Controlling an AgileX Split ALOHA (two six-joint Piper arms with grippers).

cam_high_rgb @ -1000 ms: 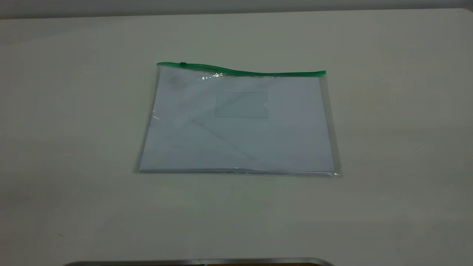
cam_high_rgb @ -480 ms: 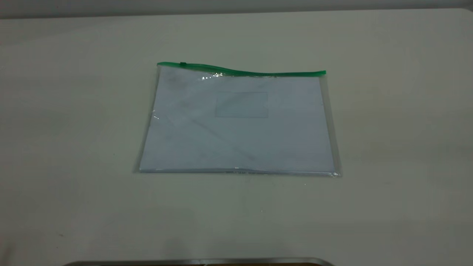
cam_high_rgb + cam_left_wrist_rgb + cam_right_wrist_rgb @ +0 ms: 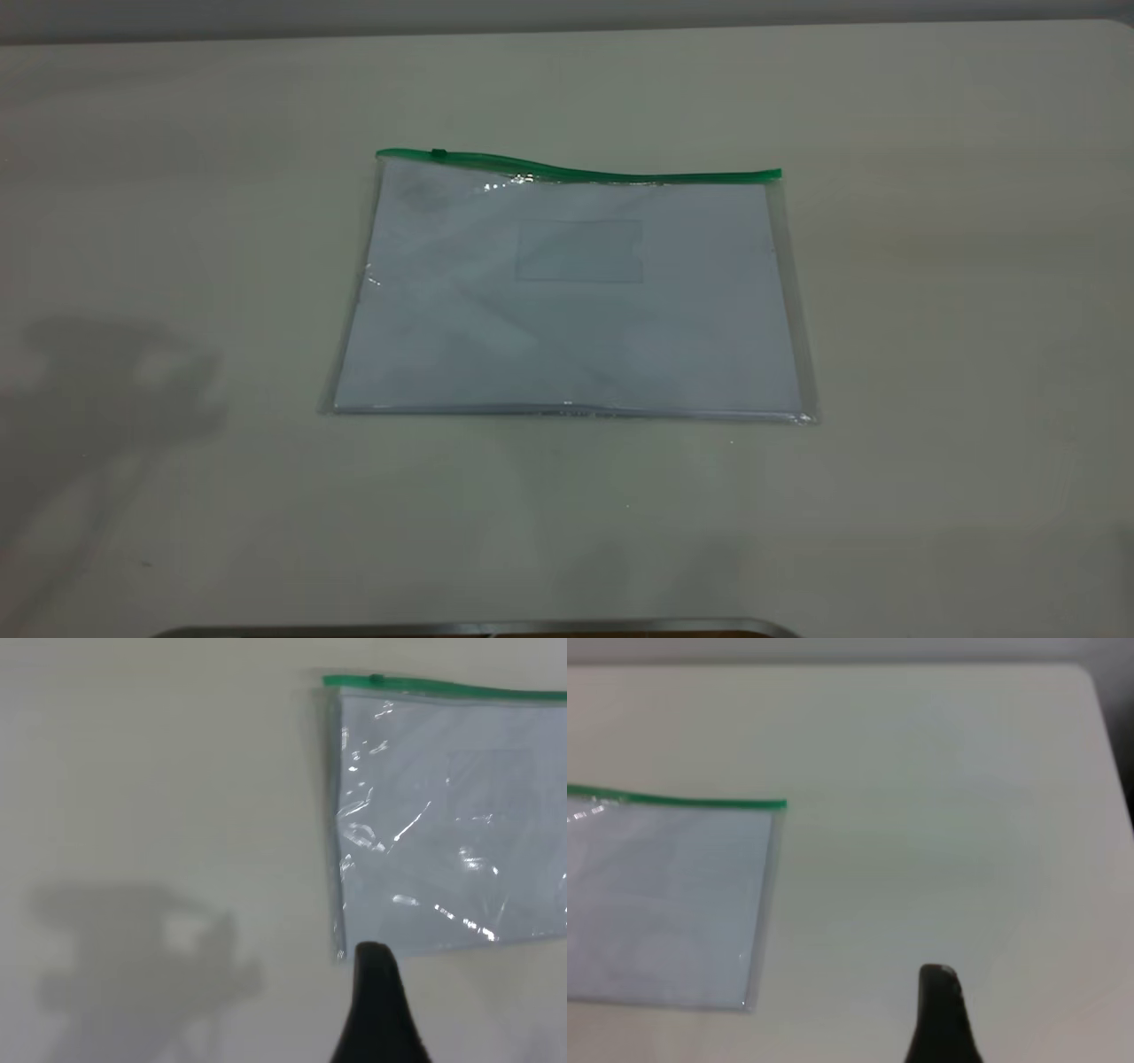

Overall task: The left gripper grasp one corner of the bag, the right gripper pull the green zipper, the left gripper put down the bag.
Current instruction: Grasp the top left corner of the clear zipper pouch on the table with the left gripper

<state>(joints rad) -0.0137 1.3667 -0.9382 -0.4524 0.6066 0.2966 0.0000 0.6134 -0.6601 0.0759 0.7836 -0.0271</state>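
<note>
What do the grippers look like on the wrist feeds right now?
Little shows. The left gripper appears as one plain black tapering finger with a rounded tip; the right gripper looks identical. No cables, markings or arm links show, and neither arm appears in the exterior view.

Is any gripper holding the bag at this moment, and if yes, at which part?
Nothing is held. The bag lies flat on the table, untouched. The left gripper and the right gripper are both clear of it.
</note>
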